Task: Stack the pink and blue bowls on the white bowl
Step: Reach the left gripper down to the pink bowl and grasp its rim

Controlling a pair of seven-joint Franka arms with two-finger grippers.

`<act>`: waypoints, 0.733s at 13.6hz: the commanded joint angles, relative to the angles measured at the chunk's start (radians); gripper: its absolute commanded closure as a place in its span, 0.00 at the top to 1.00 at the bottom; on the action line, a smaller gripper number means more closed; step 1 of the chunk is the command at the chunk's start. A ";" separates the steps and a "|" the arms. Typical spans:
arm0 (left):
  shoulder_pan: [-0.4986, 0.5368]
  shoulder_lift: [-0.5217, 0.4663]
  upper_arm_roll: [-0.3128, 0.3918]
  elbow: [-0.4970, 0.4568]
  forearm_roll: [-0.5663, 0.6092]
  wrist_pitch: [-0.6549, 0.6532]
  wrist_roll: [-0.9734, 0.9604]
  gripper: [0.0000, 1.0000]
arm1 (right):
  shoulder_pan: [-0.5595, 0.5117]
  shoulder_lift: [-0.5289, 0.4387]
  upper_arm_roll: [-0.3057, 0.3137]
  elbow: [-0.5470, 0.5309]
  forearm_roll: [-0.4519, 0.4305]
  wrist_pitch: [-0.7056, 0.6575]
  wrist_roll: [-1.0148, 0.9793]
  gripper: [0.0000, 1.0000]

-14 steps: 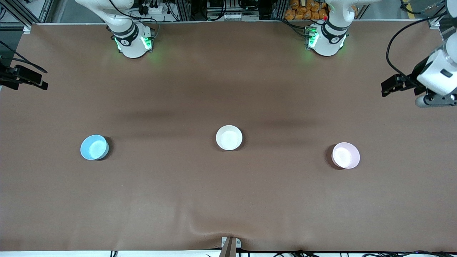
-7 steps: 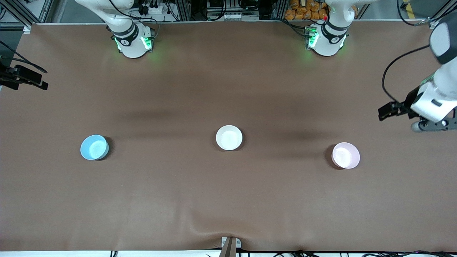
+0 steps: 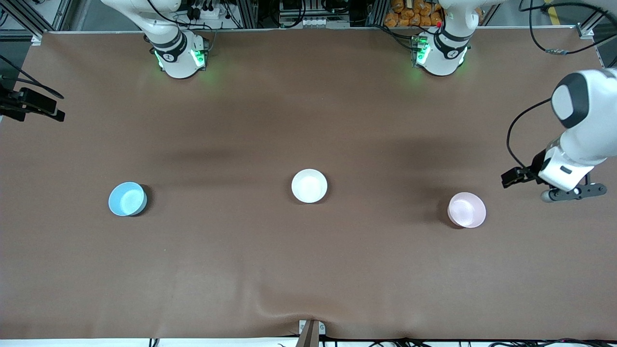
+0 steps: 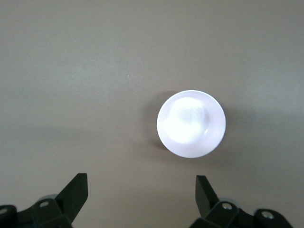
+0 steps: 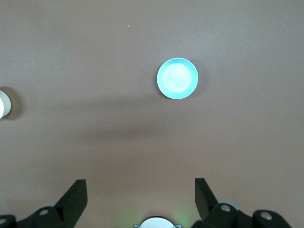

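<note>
Left end effector [image 4: 141, 190]: hanging open, empty, pink bowl [image 4: 191, 123] just ahead below.
Right end effector [image 5: 140, 190]: waiting open, high over blue bowl [image 5: 177, 78].
Advice: be centring one finger inside the pink rim before descending.

Brown table [image 5: 95, 47] seen from high above; blue bowl [image 5: 177, 78] upright a little off the frame's middle; sliver of white bowl [image 5: 4, 103] cut by the frame's edge, well apart from the blue one; right gripper [image 5: 140, 192] spread wide, empty, over bare table.
</note>
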 commanded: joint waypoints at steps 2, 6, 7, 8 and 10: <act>0.022 0.075 -0.012 -0.012 -0.008 0.095 0.006 1.00 | -0.013 -0.023 0.007 -0.018 0.010 0.005 -0.002 1.00; 0.030 0.189 -0.014 -0.011 -0.026 0.218 0.006 1.00 | -0.013 -0.023 0.007 -0.018 0.010 0.005 -0.002 1.00; 0.030 0.215 -0.014 -0.011 -0.044 0.244 0.006 0.98 | -0.013 -0.023 0.007 -0.018 0.010 0.005 -0.002 1.00; 0.029 0.233 -0.015 -0.011 -0.055 0.256 0.006 0.94 | -0.013 -0.023 0.007 -0.018 0.010 0.005 -0.002 1.00; 0.029 0.261 -0.015 -0.004 -0.055 0.264 0.006 0.86 | -0.013 -0.023 0.007 -0.018 0.010 0.005 -0.002 1.00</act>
